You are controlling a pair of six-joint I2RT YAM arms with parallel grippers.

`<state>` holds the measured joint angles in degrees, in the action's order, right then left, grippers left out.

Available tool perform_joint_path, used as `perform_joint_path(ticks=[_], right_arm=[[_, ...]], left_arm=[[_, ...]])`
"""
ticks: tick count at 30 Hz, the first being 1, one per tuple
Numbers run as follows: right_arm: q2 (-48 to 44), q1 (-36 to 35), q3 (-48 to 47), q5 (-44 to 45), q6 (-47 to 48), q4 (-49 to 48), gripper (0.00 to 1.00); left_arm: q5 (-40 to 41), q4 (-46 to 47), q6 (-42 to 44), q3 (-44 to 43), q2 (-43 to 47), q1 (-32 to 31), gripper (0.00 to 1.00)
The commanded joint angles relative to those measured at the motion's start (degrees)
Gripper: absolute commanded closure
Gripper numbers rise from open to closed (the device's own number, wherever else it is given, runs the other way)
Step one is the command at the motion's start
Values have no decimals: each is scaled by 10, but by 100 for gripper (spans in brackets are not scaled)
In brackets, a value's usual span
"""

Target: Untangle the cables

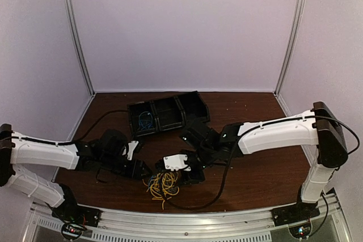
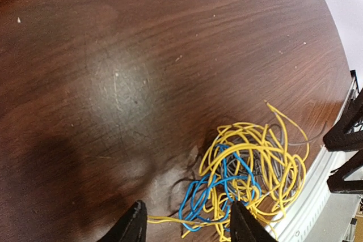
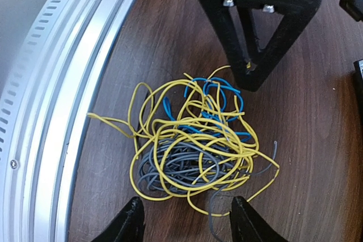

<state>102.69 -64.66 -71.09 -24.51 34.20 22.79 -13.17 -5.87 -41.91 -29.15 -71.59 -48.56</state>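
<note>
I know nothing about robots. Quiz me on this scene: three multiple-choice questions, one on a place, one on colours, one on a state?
1. Where does the tangle lie?
A. on the floor
B. on the table beside the rail
C. in mid-air
2. Which colours are its cables?
A. red, green, white
B. all black
C. yellow, blue, grey
3. How do the right jaws stand?
A. open, by the tangle
B. shut on the tangle
C. shut, far from it
Answers: 1 B, it rests on wood next to the rail. 2 C, both wrist views show those three. 3 A, the fingers stand apart, nothing pinched.
</note>
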Motion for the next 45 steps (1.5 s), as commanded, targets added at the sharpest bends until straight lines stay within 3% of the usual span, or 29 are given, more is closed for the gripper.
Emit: perform_joint_path(ticks=[1, 7, 12, 21, 29, 39, 43, 45], right_arm=[[3, -5, 7, 20, -23, -38, 48], [14, -7, 10, 11, -29, -50, 49], [22, -14, 10, 0, -30, -51, 48], [29, -16, 42, -11, -30, -86, 41], [34, -18, 53, -20, -36, -98, 42], [38, -23, 47, -21, -39, -96, 42], [34, -24, 49, -33, -40, -105, 40], [37, -24, 46, -32, -46, -111, 33]], left_arm=[[-27, 41, 3, -7, -18, -2, 51], [-49, 50, 15, -23, -38, -4, 58], [12, -5, 24, -54, 4, -7, 51], [-41, 8, 13, -48, -37, -18, 71], [-11, -7, 5, -60, -64, -23, 64], [-36, 5, 13, -67, -77, -23, 86], [-32, 1, 11, -68, -69, -23, 97], [-28, -4, 9, -69, -65, -23, 100]])
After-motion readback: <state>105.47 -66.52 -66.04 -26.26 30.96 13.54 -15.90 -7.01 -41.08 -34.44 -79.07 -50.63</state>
